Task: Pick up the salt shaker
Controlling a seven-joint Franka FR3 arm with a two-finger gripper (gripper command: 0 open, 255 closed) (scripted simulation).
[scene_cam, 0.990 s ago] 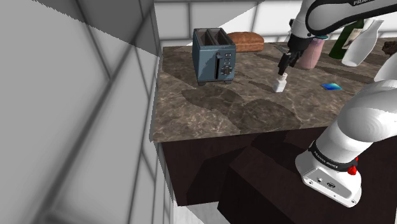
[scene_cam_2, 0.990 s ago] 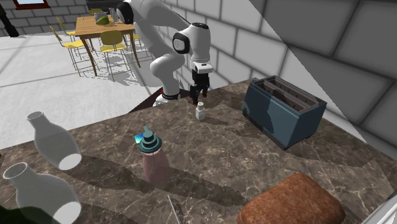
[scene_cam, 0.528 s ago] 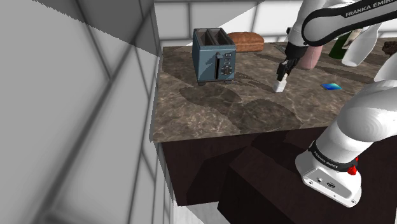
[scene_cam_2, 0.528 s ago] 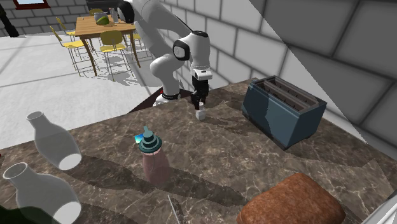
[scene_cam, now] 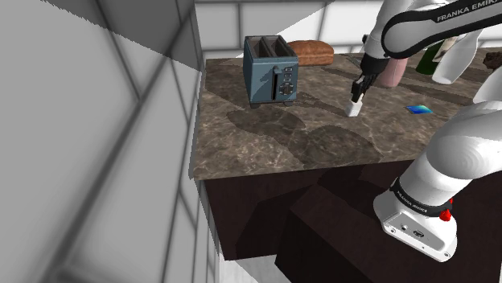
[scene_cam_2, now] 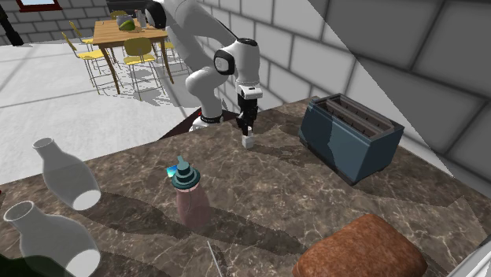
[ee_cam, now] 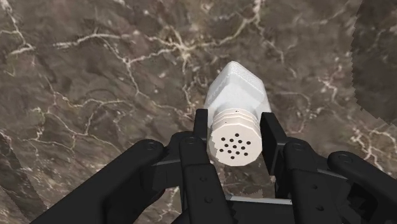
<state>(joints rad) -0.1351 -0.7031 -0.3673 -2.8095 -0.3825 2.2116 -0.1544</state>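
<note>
The pincer [ee_cam: 234, 130] grips the white salt shaker [ee_cam: 236, 95] by its perforated cap, the base hidden beneath its own body; it stands on the veined brown tabletop [ee_cam: 95, 76], well apart from the toaster [scene_cam: 270, 69]; nothing has visibly moved since half a second ago.

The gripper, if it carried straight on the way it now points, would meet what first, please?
Most likely the white salt shaker, whose cap sits right at the gripper; beyond it lies only the marbled counter.
</note>
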